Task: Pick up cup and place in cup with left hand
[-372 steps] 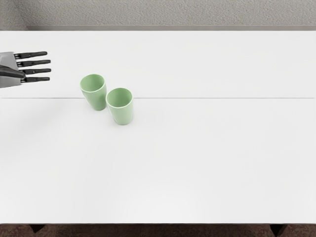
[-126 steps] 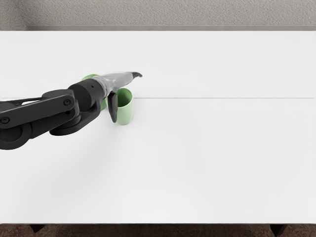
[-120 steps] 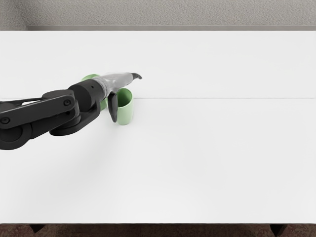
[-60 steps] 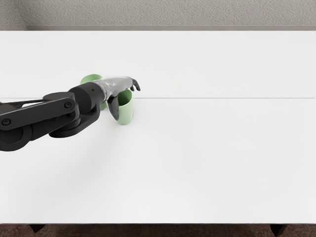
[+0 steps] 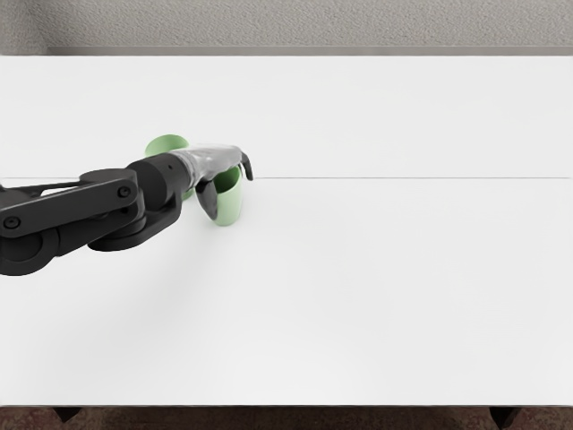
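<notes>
The near green cup [image 5: 229,206] stands on the white table [image 5: 358,296]. The left hand [image 5: 232,194] is around the top of that cup, but I can't tell if it is squeezing it. The far green cup [image 5: 166,142] is behind the near green cup, to its left, partly hidden.

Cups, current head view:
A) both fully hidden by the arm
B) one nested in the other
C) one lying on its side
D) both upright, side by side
D: the left cup shows its rim past the wrist, separate from the right cup, which stands upright at the left hand.
</notes>
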{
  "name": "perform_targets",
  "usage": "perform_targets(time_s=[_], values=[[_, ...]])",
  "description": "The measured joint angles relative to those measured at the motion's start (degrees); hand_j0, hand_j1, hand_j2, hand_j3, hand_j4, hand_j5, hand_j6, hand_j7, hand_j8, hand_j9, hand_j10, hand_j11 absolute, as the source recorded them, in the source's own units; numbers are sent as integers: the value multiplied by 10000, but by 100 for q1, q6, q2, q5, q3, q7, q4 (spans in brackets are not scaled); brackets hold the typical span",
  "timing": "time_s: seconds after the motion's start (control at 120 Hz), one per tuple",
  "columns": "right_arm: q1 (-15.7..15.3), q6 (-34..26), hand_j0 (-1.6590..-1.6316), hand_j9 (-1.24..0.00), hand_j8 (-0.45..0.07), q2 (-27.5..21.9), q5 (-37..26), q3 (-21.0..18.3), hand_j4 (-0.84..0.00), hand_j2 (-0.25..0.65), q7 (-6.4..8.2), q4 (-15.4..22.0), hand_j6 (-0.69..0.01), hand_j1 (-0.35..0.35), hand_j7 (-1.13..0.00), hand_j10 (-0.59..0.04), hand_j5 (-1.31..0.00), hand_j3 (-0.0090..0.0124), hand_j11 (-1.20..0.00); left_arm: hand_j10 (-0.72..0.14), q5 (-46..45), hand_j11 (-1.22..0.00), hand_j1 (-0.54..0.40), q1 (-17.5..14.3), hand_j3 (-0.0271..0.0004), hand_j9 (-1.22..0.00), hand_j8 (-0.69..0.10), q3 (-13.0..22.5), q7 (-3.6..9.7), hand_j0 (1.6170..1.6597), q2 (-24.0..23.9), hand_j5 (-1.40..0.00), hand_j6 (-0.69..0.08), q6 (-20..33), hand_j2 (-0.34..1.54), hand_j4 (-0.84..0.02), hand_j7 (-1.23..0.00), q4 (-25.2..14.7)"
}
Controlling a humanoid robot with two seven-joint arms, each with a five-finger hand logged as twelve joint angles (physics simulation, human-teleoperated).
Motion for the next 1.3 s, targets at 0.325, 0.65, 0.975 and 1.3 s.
perform_targets(time_s=[0.325, 0.65, 0.975, 1.3], values=[[0, 0, -16581, -358, -276, 0, 0, 0, -277, -55, 0, 0, -277, -3160, -358, -275, -358, 0, -358, -3251, -344, -6622, -1374, -242, 0, -6629, -2283, -11, -1, 16526, 22, -6500, -2980, -186, 1255, -4767, -6637, 79], [0, 0, -16581, -358, -276, 0, 0, 0, -277, -55, 0, 0, -277, -3160, -358, -275, -358, 0, -358, -3383, -604, -6777, -1020, -680, 0, -6792, -2494, -38, -2, 16526, 69, -6701, -3333, -268, 658, -4881, -6673, 191], [0, 0, -16581, -358, -276, 0, 0, 0, -276, -55, 0, 0, -277, -3160, -358, -275, -358, 0, -358, -3411, -662, -6787, -1039, -1178, 0, -6843, -2507, -18, -1, 16529, 8, -6762, -3346, -475, 546, -4886, -6715, 677], [0, 0, -16581, -358, -276, 0, 0, 0, -276, -55, 0, 0, -277, -3160, -358, -276, -358, 0, -358, -3414, -932, -6750, -1025, -1491, 0, -6750, -2544, -18, -2, 16532, 35, -6688, -3379, -694, 589, -4957, -6691, 900]])
